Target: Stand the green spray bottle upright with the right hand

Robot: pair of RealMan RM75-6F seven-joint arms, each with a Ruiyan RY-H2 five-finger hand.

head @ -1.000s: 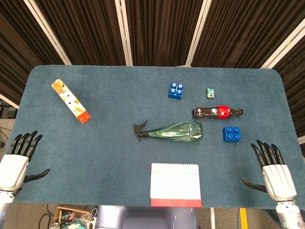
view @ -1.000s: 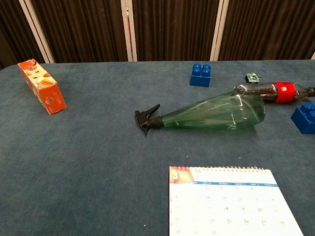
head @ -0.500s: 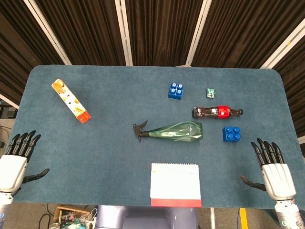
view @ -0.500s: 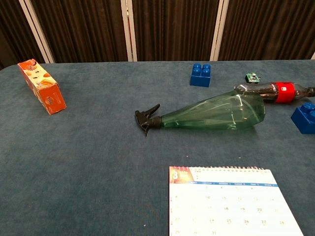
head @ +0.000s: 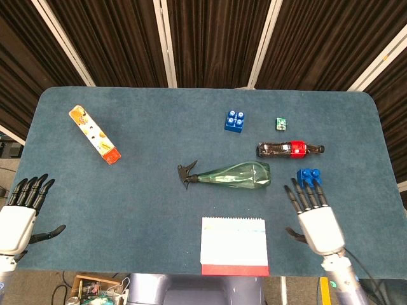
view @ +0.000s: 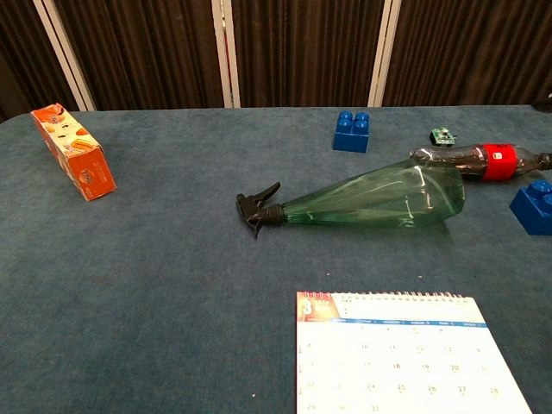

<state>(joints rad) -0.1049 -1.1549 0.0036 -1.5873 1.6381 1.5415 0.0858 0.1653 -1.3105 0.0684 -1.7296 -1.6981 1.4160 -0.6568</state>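
1. Nearest to you, bottom edge of the head view: a calendar (head: 234,245) lies flat on the blue table (head: 146,197), just right of centre. The chest view shows it at lower right, with its printed dates.

2. Your right hand (head: 314,219) is at lower right of the head view, to the right of the calendar. Fingers straight and a little apart, thumb out to the side, holding nothing. Its fingertips (head: 304,189) sit right at the near edge of a blue brick (head: 308,176); you can't tell if they touch it. The chest view shows just a dark fingertip of this hand, at its right edge.

3. Your left hand (head: 19,217) is in the lower left corner, at the table's near edge. Fingers straight and close together, thumb out, nothing in it.

4. The green spray bottle (head: 232,175) is lying on its side mid-table, just above the calendar in the frame, not yet stood up. The black trigger head (head: 188,173) points left, and the fat base points right, toward your right hand's side.

5. Just behind the fat end lies a cola bottle (head: 290,149) with a red label, also on its side, near the spray bottle.

6. Further back: a second blue brick (head: 234,121) right of centre and a small green item (head: 282,123) to its right, too small to identify.

7. Upper left: an orange box (head: 94,134) lies at a diagonal, well apart from everything else.
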